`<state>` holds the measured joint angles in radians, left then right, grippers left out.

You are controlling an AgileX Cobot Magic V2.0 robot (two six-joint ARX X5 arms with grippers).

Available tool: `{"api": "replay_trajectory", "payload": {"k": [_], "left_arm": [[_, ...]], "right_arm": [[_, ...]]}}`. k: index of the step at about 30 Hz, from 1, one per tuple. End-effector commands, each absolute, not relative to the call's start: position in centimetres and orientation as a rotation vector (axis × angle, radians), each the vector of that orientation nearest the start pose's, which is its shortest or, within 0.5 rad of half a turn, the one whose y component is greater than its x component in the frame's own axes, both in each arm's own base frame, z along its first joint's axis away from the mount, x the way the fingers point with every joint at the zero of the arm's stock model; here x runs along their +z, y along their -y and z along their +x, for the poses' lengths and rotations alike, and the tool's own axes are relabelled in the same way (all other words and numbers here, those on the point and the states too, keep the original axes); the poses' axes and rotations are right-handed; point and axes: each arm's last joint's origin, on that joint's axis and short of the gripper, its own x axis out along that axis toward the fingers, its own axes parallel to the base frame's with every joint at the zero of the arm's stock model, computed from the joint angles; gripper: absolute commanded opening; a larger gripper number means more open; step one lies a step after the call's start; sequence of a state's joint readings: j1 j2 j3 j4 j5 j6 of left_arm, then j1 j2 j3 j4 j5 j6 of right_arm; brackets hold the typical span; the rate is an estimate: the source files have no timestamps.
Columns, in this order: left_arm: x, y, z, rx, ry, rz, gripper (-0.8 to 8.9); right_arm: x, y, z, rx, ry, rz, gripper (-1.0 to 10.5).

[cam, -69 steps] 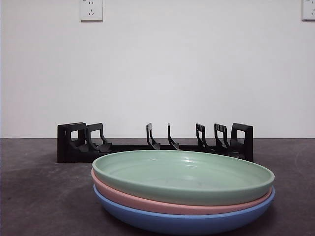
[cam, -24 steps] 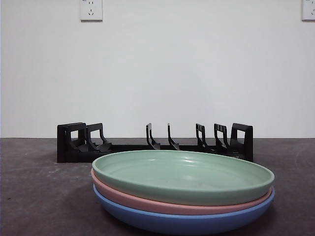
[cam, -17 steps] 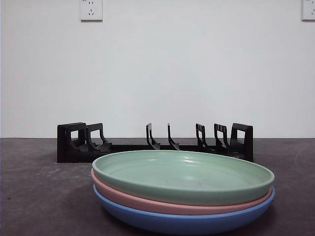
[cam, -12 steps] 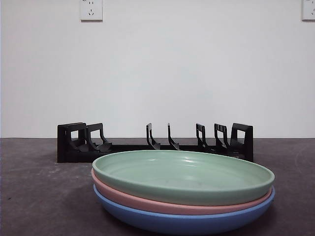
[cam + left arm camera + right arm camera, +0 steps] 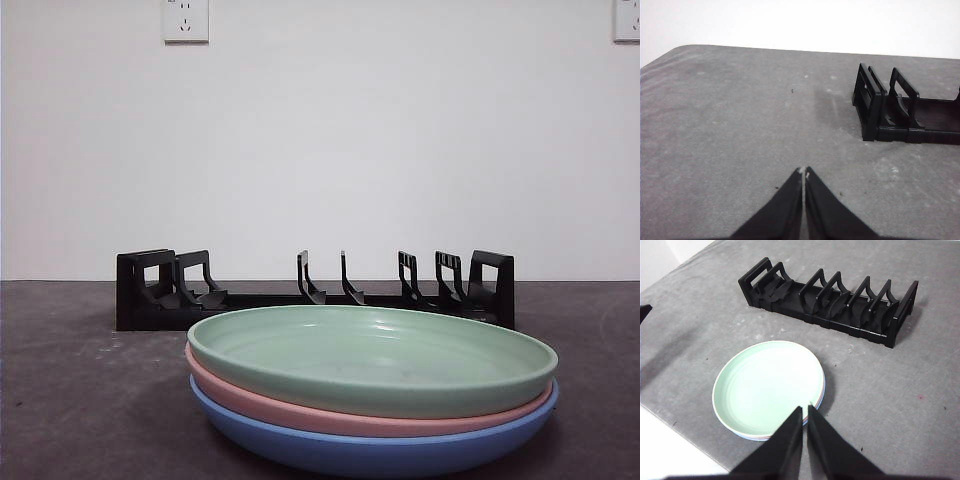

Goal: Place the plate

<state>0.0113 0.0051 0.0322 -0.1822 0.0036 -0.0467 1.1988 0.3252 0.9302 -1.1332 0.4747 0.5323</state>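
3 stacked plates (green on top) sit before the empty rack; both end effectors closed, holding nothing.

Nothing is changing across the front views. The stack of green, pink and blue round plates is sitting exactly where it was. The black slotted plastic rack is likewise showing no shift.
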Motion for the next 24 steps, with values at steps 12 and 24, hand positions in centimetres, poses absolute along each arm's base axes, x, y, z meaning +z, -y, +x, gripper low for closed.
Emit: {"api": "replay_trajectory", "payload": {"k": [12, 24], "left_arm": [[14.9, -0.1, 9.6, 0.017, -0.179, -0.046, 0.06], [14.9, -0.1, 9.6, 0.017, -0.179, -0.046, 0.06]], "right_arm": [[32.8, -1.4, 2.3, 0.476, -0.478, 0.137, 0.2], [25.6, -1.5, 6.0, 0.120, -0.129, 0.103, 0.2]]}}
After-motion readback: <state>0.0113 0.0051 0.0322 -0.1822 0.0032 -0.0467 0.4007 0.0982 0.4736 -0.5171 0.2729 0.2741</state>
